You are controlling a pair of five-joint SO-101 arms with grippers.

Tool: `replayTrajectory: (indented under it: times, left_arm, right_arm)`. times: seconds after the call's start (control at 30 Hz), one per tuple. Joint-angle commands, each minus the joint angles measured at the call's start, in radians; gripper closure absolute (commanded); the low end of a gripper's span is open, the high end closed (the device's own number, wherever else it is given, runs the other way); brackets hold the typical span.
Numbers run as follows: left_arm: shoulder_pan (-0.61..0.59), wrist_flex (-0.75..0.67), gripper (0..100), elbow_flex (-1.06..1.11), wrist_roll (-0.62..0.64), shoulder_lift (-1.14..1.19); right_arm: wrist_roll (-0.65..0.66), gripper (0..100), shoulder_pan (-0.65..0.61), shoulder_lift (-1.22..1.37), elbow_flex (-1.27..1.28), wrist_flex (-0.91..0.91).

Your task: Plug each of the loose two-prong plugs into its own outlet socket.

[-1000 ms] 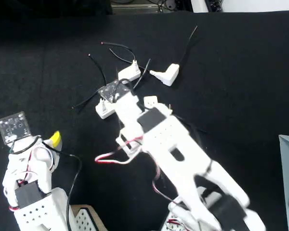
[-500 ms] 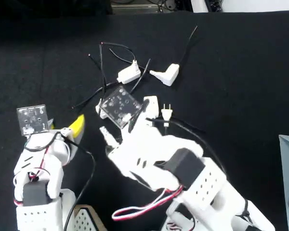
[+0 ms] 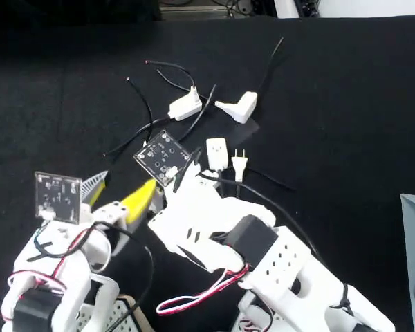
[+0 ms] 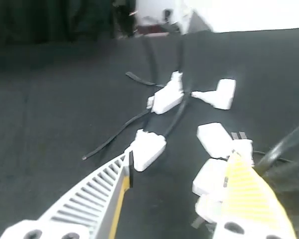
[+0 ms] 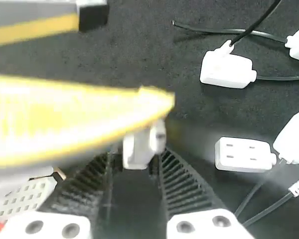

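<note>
right gripper (image 5: 135, 163): black ribbed fingers clamped narrow on a small white plastic plug (image 5: 142, 142), held near the white rectangular slotted outlet socket (image 5: 244, 154). left gripper (image 4: 179, 162): yellow-and-white fingers spread wide near that socket, gripping nothing.

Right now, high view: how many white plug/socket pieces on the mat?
4: corded piece and angled piece far side; socket block and two-prong plug mid-mat. The right arm may hide more.

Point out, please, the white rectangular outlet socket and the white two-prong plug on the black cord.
White rectangular outlet socket (image 3: 216, 153), high view, middle of its slotted face.
White two-prong plug on the black cord (image 3: 239, 167), high view, body behind the prongs.
</note>
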Motion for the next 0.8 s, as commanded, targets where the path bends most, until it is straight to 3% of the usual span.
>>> replayTrajectory:
  times: [0.0, 0.23, 0.5, 0.63, 0.77]
  left_arm:
    - [0.064, 0.02, 70, -0.065, -0.011, 0.0]
    - [0.056, 0.025, 70, -0.053, -0.06, 0.0]
    - [-0.145, -0.032, 70, -0.045, -0.061, 0.009]
    - [-0.134, -0.035, 70, -0.007, -0.066, 0.011]
    - [-0.108, -0.061, 70, 0.039, -0.066, 0.017]
  right_arm:
    - [-0.005, 98.7, -0.011, -0.024, -0.008, -0.02]
    - [-0.005, 98.7, 0.089, -0.024, -0.008, -0.015]
    - [0.038, 98.7, 0.313, -0.021, 0.025, -0.02]
    - [0.066, 98.7, 0.445, -0.016, 0.059, -0.052]
    - [0.103, 98.7, 0.496, -0.015, 0.14, -0.152]
